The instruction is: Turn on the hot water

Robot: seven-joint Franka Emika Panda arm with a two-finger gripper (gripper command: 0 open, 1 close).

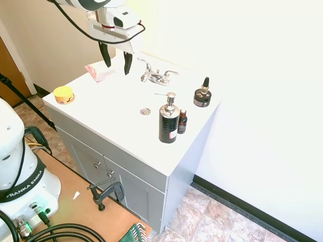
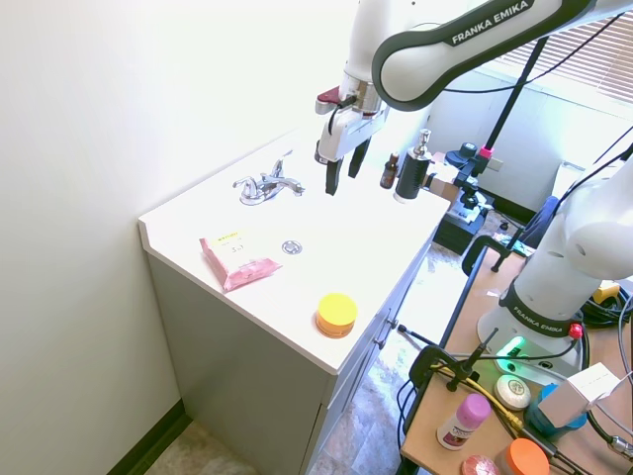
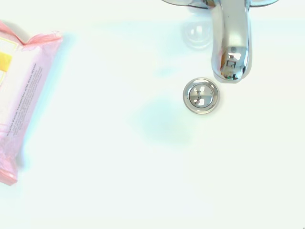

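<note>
- A white bathroom vanity top (image 1: pixel 116 96) fills the middle of both wide views, with grey cabinet doors (image 1: pixel 126 186) below it and pale walls behind.
- A small shiny chrome faucet (image 1: pixel 157 75) with a short spout stands at the back of the top, near the wall. Two slim lever handles stick out from its ends.
- The hot lever (image 1: pixel 147 64), at the faucet's own left end, is the one nearer the gripper in the first exterior view. It angles up and away from the faucet body.
- The white robot arm's two-finger gripper (image 1: pixel 115 61) hangs in the air above the vanity top, beside the faucet. Its dark fingers (image 1: pixel 106 54) point down with a clear gap between them, and they grasp nothing. They are apart from the lever.
- A round chrome drain (image 1: pixel 145 111) sits in the white surface in front of the spout. In the wrist view the spout tip (image 3: pixel 232 62) hangs just above the drain (image 3: pixel 201 96).
- A flat pink packet of wipes (image 2: pixel 238 259) lies on the top to one side of the faucet; its edge also shows in the wrist view.
- A round yellow lidded tub (image 2: pixel 336 314) sits near the front edge of the top.
- At the other end stand a black soap bottle with a chrome pump (image 1: pixel 168 120), a small dark bottle (image 1: pixel 182 121) touching or just beside it, and a low black jar with a dropper bottle on it (image 1: pixel 202 94).
</note>
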